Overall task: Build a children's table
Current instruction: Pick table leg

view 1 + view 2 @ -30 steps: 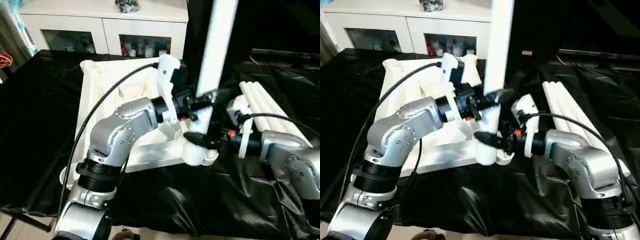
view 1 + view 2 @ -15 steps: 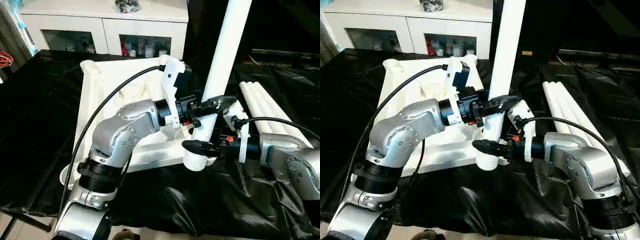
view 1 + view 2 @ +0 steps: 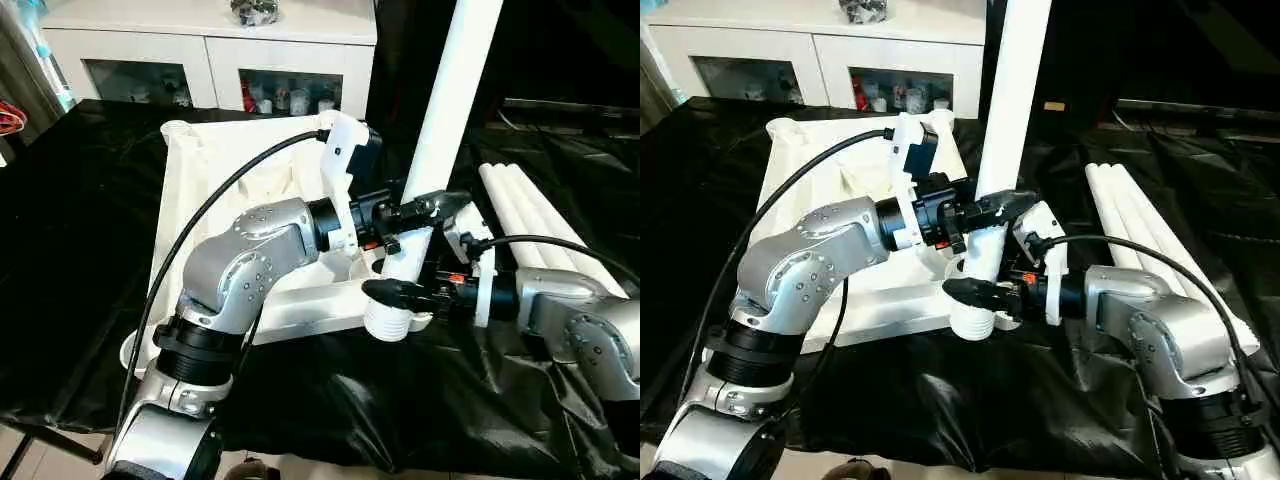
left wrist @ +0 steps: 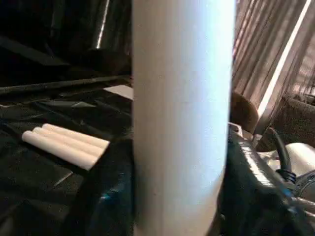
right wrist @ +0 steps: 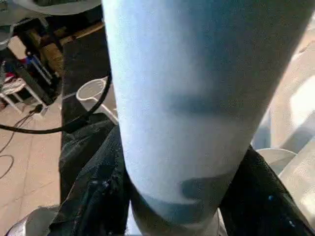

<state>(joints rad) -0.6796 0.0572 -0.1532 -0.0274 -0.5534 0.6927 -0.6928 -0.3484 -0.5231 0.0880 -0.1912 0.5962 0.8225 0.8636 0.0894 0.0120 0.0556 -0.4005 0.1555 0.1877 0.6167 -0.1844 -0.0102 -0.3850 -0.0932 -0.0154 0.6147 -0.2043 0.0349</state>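
Two claws on one upright leg

Two claws grip a white leg [image 3: 440, 130] standing nearly upright at the tabletop's [image 3: 200, 190] near right corner. Left claw [image 3: 425, 208] clamps it higher; right claw [image 3: 395, 292] clamps just above its ribbed foot. Three spare legs [image 3: 545, 215] lie right on the black-draped desk [image 3: 80, 250].

A white leg [image 5: 197, 98] runs from twelve o'clock down to six, and the right gripper's [image 5: 177, 196] black fingers [image 5: 93, 196] press its sides at seven and five o'clock. A round white socket [image 5: 93, 96] sits at nine o'clock beside black sheet [image 5: 81, 54], with floor [image 5: 24, 162] and a cable [image 5: 29, 129] at eight.
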